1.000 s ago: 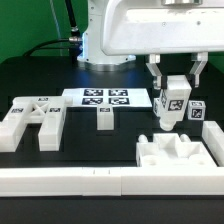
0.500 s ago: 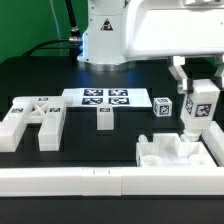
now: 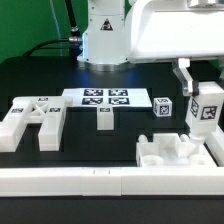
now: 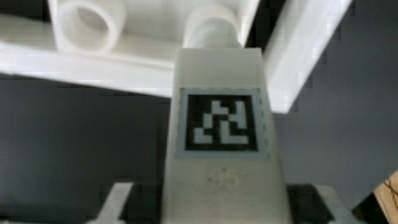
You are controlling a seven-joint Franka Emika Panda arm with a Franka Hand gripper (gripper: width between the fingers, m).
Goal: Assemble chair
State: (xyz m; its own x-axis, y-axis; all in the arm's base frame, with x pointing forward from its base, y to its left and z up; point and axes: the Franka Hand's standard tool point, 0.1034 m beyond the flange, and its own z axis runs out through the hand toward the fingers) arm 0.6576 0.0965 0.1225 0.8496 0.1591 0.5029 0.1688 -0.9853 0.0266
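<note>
My gripper (image 3: 204, 92) is shut on an upright white chair bar (image 3: 209, 114) with a square tag on its face, hanging at the exterior view's far right above the slotted white chair block (image 3: 170, 156). In the wrist view the tagged bar (image 4: 222, 110) runs out from between the two fingers (image 4: 125, 200), over a white piece with a round hole (image 4: 89, 25). A small tagged cube (image 3: 163, 104) stands just to the exterior view's left of the held bar. One chunky two-legged tagged piece lies at the left, and a small tagged block (image 3: 104, 118) lies in the middle.
The marker board (image 3: 105, 98) lies flat behind the middle block. A long plain white rail (image 3: 90, 181) runs along the front edge. The robot's white body (image 3: 165, 30) looms above the back of the table.
The gripper has carried the tagged bar toward the exterior view's right and slightly lower, away from the small cube. The other pieces have not moved.
</note>
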